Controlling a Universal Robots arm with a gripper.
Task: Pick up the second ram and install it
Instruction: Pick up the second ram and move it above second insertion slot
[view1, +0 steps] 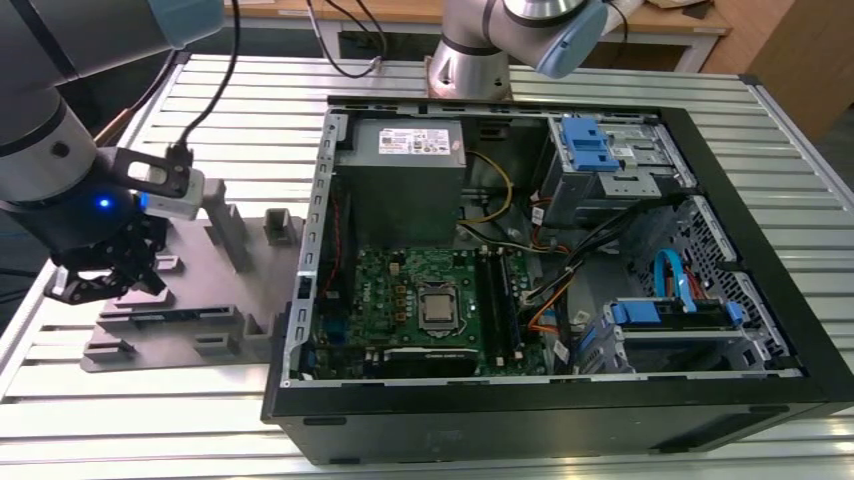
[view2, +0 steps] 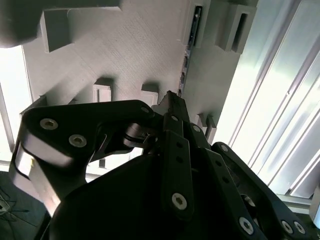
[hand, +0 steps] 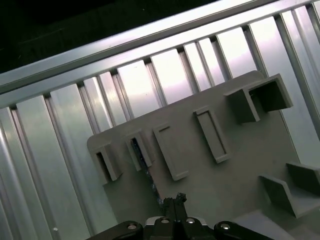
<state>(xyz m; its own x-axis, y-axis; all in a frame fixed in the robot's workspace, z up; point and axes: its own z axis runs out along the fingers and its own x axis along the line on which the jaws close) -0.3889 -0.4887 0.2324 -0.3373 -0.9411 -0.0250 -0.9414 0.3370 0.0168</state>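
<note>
**Entry: second ram, at the grey fixture plate**

The second ram (view2: 184, 67) (hand: 144, 165) is being shown edge-on in both wrist views, as a thin strip being held upright in a slot of the grey fixture plate (hand: 240, 165). The gripper (hand: 175, 200) is being held low over that plate, its black fingers being drawn narrow and pinched on the near end of the stick. Raised rectangular holders (hand: 212, 135) are being seen across the plate. In the exterior view the plate is being carried by the slatted aluminium table (view1: 160, 420), just beside the open computer case (view1: 534, 420), on the exterior view's left. The green motherboard (view1: 387, 290) is being seen lying flat inside the case, well apart from the gripper.
</note>
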